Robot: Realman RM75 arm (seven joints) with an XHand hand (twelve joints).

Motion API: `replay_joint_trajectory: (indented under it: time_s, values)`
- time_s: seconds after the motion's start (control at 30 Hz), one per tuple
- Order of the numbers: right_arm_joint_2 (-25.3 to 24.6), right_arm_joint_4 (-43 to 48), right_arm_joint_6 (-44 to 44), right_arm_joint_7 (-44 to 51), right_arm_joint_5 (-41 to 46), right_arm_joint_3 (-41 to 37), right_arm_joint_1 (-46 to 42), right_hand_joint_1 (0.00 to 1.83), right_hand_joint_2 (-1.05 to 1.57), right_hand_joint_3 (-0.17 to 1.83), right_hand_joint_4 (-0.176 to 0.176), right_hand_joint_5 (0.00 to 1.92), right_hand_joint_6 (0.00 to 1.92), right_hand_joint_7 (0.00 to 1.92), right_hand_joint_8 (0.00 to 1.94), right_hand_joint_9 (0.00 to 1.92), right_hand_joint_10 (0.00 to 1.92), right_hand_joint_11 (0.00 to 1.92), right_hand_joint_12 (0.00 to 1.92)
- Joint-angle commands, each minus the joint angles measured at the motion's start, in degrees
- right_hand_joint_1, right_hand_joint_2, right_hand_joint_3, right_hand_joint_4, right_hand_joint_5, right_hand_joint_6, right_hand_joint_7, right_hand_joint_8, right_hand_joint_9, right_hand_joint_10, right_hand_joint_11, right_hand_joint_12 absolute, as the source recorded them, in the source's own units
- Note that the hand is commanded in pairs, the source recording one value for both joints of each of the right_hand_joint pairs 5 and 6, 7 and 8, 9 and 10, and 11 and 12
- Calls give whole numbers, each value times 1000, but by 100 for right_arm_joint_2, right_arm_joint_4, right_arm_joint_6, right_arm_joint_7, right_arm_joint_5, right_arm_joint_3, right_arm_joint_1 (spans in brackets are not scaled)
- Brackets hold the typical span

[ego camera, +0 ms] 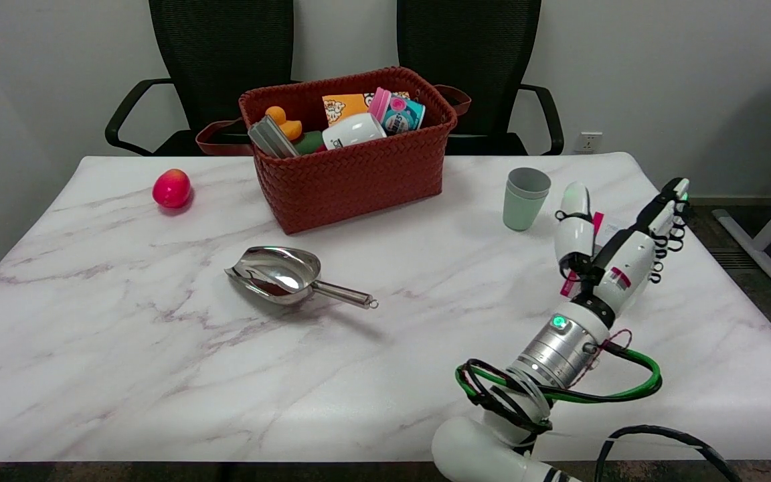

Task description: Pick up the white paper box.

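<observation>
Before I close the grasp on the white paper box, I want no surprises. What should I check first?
1. Right hand open, thumb and fingers apart: ok.
2. White paper box sits between thumb and fingers: cannot tell, mostly hidden by the hand.
3. Green cup apart from the thumb: ok.
4. Box lying flat on the table: cannot tell.
5. Scoop and basket far from the hand: ok.

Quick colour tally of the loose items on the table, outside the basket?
Red: 1, fruit
Silver: 1, scoop
Green: 1, cup
White: 1, box, mostly hidden behind the right hand
Total: 4
</observation>
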State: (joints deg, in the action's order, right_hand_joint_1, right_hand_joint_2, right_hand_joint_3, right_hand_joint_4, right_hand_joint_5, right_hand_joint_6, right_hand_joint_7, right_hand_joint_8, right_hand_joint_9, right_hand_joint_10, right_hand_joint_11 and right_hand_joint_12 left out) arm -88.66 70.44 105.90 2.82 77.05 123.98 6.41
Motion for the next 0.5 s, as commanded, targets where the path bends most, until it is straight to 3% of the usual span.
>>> replay_joint_trajectory:
  time_s: [0.03, 0.17, 0.5]
  values:
    - [437, -40, -9, -1644, 869, -40, -117, 556, 1195, -112, 0, 0, 0, 0, 0, 0, 0, 0, 0]
    - [620, -29, -70, -2014, 1107, 40, -100, 579, 1183, -140, 0, 0, 0, 0, 0, 0, 0, 0, 0]
    - [936, 123, -378, -2684, 1123, 66, -269, 996, 994, -175, 0, 0, 0, 0, 0, 0, 0, 29, 29]
